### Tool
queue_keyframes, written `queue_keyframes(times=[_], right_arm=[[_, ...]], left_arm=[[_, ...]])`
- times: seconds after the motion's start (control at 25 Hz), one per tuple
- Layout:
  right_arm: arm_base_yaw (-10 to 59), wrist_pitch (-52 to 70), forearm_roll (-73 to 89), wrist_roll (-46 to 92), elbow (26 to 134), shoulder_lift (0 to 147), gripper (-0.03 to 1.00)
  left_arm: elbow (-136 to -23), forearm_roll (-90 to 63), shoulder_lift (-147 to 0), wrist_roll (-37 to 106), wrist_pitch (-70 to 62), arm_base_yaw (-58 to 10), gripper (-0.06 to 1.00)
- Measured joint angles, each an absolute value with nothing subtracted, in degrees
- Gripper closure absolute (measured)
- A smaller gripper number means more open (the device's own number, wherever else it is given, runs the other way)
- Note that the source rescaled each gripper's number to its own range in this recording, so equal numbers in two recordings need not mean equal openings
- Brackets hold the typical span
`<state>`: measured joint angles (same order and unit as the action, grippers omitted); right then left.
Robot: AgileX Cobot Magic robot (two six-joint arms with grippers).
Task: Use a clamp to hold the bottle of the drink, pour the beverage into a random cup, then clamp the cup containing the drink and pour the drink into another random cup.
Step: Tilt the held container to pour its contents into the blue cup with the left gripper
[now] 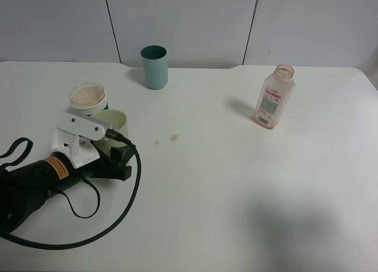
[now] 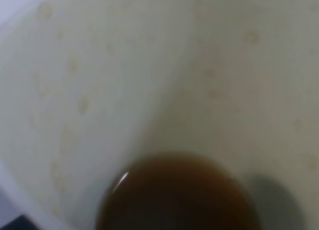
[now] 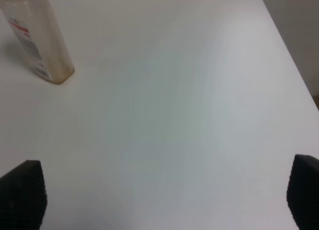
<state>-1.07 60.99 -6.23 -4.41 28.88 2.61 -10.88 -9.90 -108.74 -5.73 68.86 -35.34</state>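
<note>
My left gripper (image 1: 120, 149) is shut on the pale green cup (image 1: 113, 125) at the left of the table. The left wrist view looks straight into that cup (image 2: 149, 80), where brown drink (image 2: 174, 195) pools at its bottom. Just behind it stands a blue cup (image 1: 88, 98) with a white top, holding beige drink. A teal cup (image 1: 154, 66) stands at the back centre. The near-empty clear bottle (image 1: 274, 98) stands uncapped at the right and also shows in the right wrist view (image 3: 37, 40). My right gripper (image 3: 164, 200) is open over bare table, apart from the bottle.
A few small brown drops (image 1: 173, 137) lie on the white table (image 1: 236, 183) near its middle. A black cable (image 1: 127, 195) loops from the left arm across the front left. The table's right edge (image 3: 291, 65) shows in the right wrist view.
</note>
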Motion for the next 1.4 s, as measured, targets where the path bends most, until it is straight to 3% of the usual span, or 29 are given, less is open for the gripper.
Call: queue_keyframes(times=[1.4], right_arm=[[-1.07,60.99,-6.23,-4.41,28.88,2.61,0.03]], left_arm=[[-7.93,18.71,-100.83,0.00,68.86,12.80,0.94]])
